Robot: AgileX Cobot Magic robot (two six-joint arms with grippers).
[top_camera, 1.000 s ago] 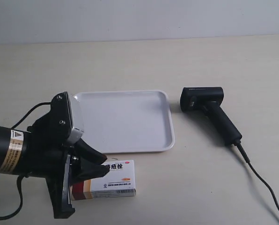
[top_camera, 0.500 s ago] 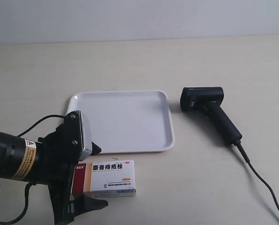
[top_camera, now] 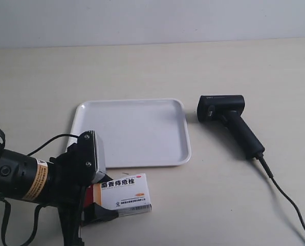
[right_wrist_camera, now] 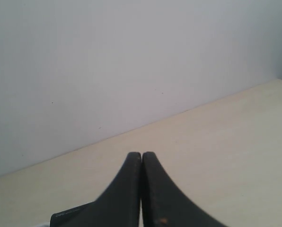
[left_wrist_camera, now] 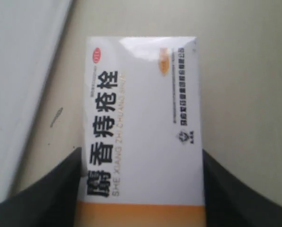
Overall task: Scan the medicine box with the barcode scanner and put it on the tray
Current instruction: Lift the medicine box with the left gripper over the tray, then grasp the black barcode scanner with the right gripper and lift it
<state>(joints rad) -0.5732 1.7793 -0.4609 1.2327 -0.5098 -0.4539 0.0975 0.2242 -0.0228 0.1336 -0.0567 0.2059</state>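
The medicine box [top_camera: 126, 193] lies on the table just in front of the tray's [top_camera: 142, 130] near rim, white with an orange end and black lettering. My left gripper [top_camera: 102, 197] is shut on its striped end, a black finger pressed against each long side [left_wrist_camera: 141, 158]. In the left wrist view the medicine box [left_wrist_camera: 141, 109] fills the middle and the tray [left_wrist_camera: 18, 71] lies beside it. The barcode scanner [top_camera: 229, 120] lies on its side to the right of the tray. My right gripper [right_wrist_camera: 141, 155] is shut on nothing, out of the exterior view.
The scanner's black cable [top_camera: 288, 202] trails to the exterior view's lower right corner. A pale wall [top_camera: 152, 20] closes off the far edge of the table. The left arm's cable [top_camera: 45, 143] loops beside the tray's left corner.
My left gripper has lowered and slid forward along the box, and its fingers have closed on the box's sides. The box has tilted slightly. Scanner and tray are unmoved.
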